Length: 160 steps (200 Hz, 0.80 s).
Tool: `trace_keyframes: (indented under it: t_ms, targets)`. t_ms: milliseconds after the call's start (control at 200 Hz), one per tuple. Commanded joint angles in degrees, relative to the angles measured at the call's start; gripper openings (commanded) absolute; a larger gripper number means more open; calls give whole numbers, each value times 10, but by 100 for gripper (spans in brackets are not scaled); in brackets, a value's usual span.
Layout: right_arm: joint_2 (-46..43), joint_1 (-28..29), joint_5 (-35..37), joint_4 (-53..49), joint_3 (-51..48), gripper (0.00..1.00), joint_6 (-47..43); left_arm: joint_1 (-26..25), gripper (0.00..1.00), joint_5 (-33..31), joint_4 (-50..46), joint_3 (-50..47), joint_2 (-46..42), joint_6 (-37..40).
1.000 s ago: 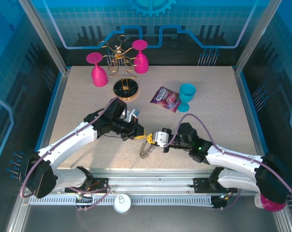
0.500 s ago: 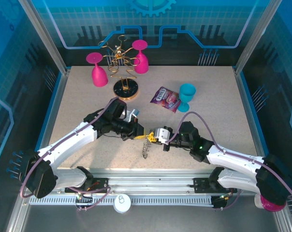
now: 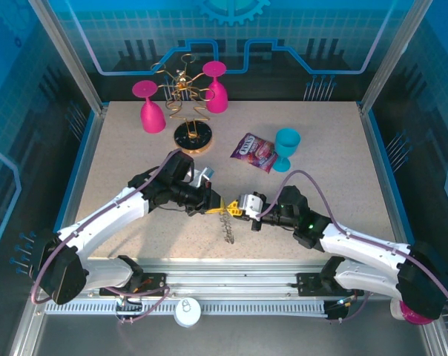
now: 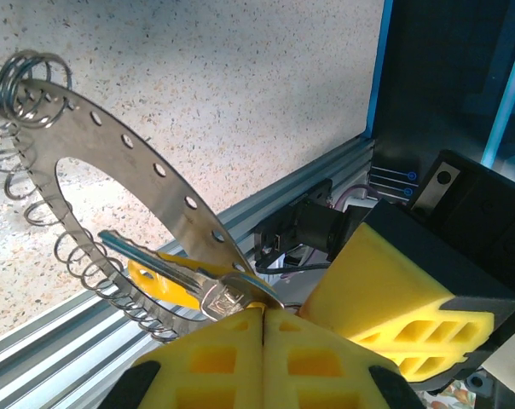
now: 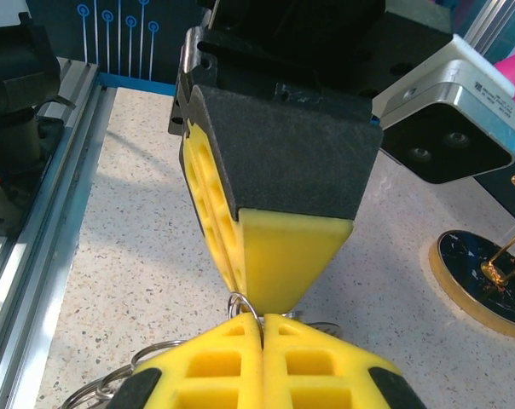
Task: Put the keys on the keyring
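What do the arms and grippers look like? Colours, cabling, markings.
Left arm and right arm: white links, black joints, a looping mauve cable each. A green light glows on the right arm. Left gripper and right gripper: yellow wedge fingers with lattice cut-outs, black outer faces. A silver block with a printed label sits at the left wrist.

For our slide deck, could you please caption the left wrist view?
Shut left gripper pinching a flat silver metal keyring, a tiny silver key with yellow head lying against its rim.
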Motion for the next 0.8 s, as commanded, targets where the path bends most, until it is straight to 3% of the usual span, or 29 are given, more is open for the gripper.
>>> trace_keyframes:
  t_ms: [0,290,380,475,575,680,725,795]
  targets:
    - [-21,-12,17,36,10,0,4,4,0,21,-46,-20,-12,-27]
    - [-27,-12,10,50,4,0,9,7,0,22,-34,-29,-13,-37]
    - [-28,-12,11,50,5,0,8,12,21,25,-30,-32,-12,-37]
    - [-28,-13,18,44,4,0,4,23,36,-8,-52,-22,-25,-14]
    - [-22,-20,15,47,-3,0,5,29,49,-114,-88,7,-70,45]
    - [-10,-45,-23,53,-4,0,21,29,58,-237,-83,19,-133,164]
    - [-5,-58,-48,53,-2,0,28,29,58,-250,-51,6,-162,232]
    - [1,-76,-90,40,8,0,33,29,56,-218,8,-28,-205,356]
